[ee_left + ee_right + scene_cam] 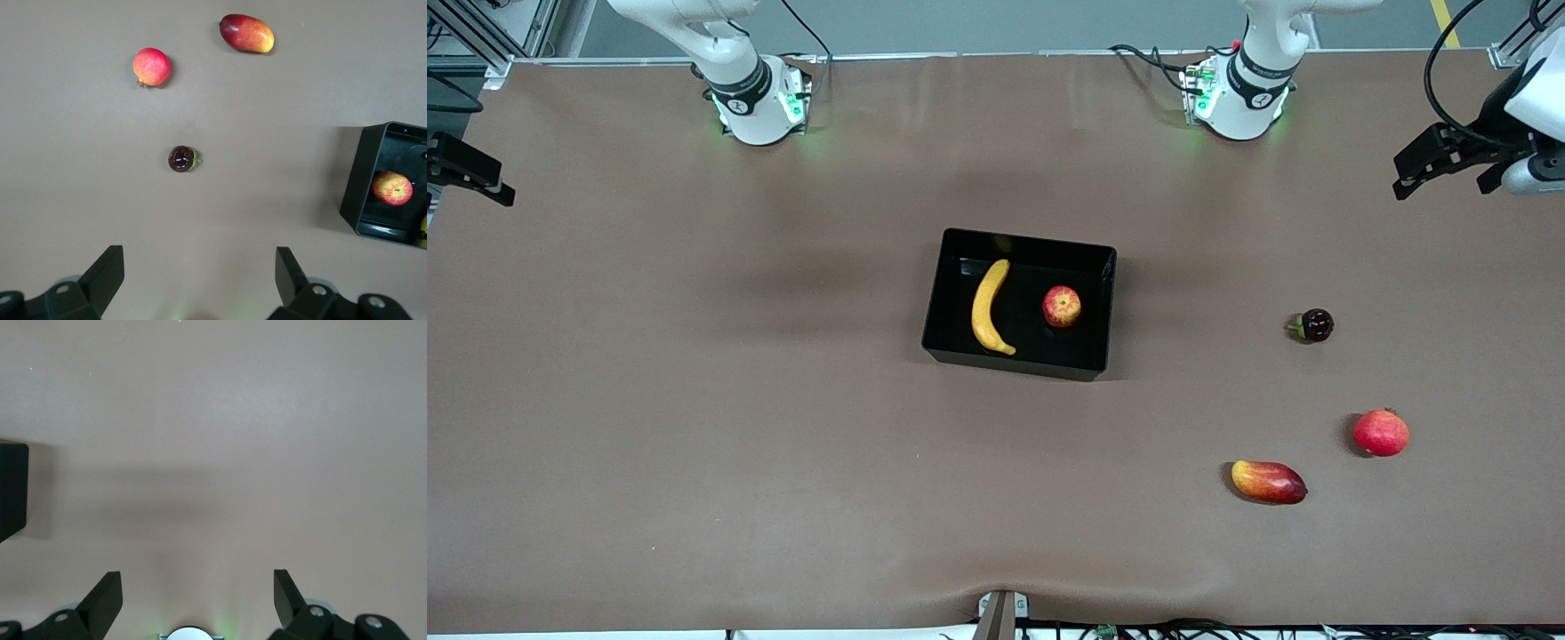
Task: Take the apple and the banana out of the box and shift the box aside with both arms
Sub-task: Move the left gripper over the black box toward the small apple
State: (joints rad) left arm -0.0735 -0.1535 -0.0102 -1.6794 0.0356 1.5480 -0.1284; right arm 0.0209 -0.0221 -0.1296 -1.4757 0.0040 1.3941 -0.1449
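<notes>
box (pixel 947 293): sits near the middle of the table, low black walls, so I can reach down into it from above without tilting anything
banana (pixel 989 308): lies flat on the box floor at the end toward my right arm, its length running from the robots' edge toward the front camera; that puts it on my right arm's side to lift out
apple (pixel 1062 306): rests on the box floor beside the banana, at the end toward my left arm and apart from the banana, so each fruit can be taken without nudging the other
task so far: I judge nothing is done yet, both fruits are inside and the box has not been shifted
left gripper (pixel 197 275): mine, up in the air over bare table at the left arm's end, fingers spread wide and holding nothing; from its wrist view I see the apple in the box corner, so it waits with a clear look at its target
right gripper (pixel 197 593): mine too, high over bare table at the right arm's end, fingers wide apart and empty, only a box corner in its view
other fruit: a dark round fruit (pixel 1314 325), a red round fruit (pixel 1381 433) and a mango (pixel 1268 481) lie loose on the table toward the left arm's end, well apart from the box; I would set the apple down clear of them
table (pixel 694 400): brown cover, open space toward the right arm's end where I judge the box could go
</notes>
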